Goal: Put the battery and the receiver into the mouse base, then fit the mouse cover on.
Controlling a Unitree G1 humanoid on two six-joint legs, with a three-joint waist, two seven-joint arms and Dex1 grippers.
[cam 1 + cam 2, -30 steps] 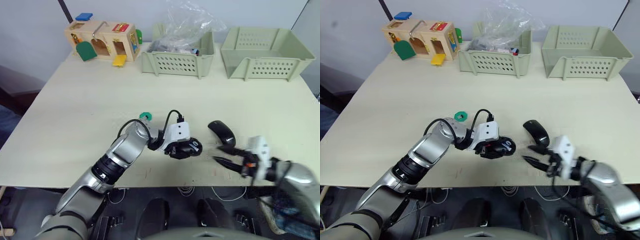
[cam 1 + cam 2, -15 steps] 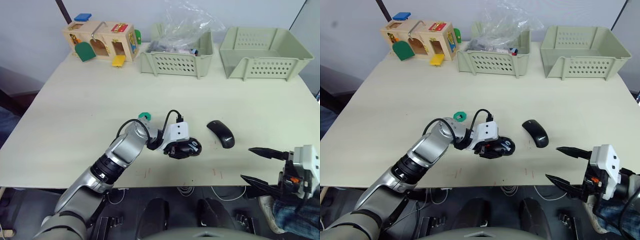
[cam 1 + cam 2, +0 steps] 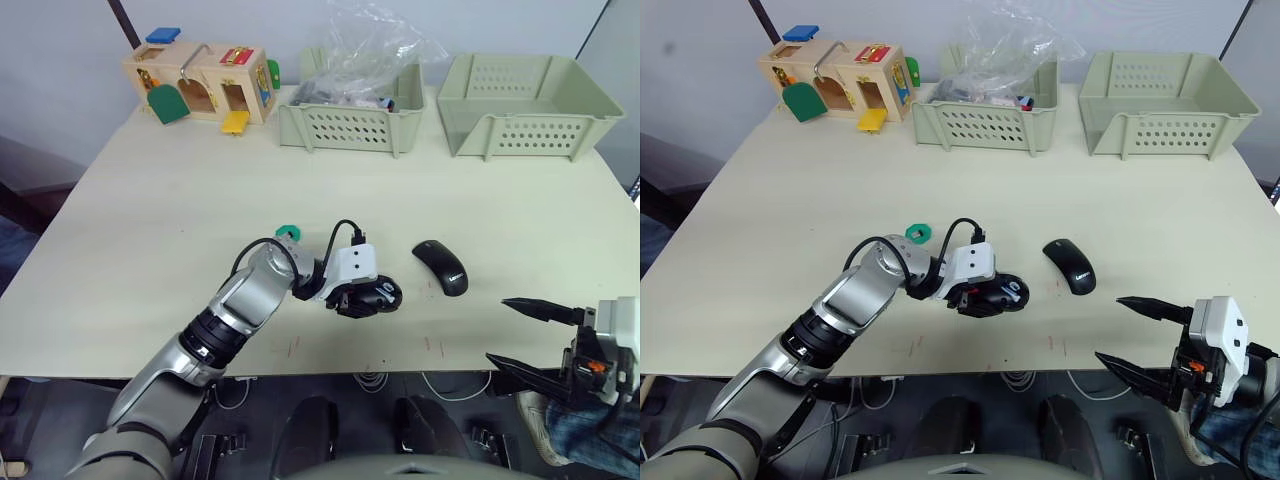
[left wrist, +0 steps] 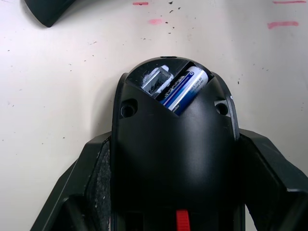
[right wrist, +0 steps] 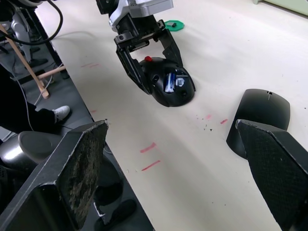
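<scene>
Left pincer (image 3: 985, 297) is clamped on the mouse base (image 5: 171, 86) on the counter (image 3: 150, 230), battery (image 4: 185, 89) already seated. Right pincer (image 3: 535, 342) hangs wide open and empty off the front edge. Mouse cover (image 3: 441, 267) sits just beside the base; I reckon that glossy shell could skid away if pinched off-centre.

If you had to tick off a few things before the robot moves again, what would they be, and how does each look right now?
1. Battery seated in the mouse base: ok.
2. Left gripper clamped on the base: ok.
3. Receiver in its slot: cannot tell.
4. Mouse cover lying free on the table, beside the base: ok.
5. Right gripper open for picking up the cover: ok.
6. Right gripper over the cover: not ok, it hangs off the table's near edge.
</scene>
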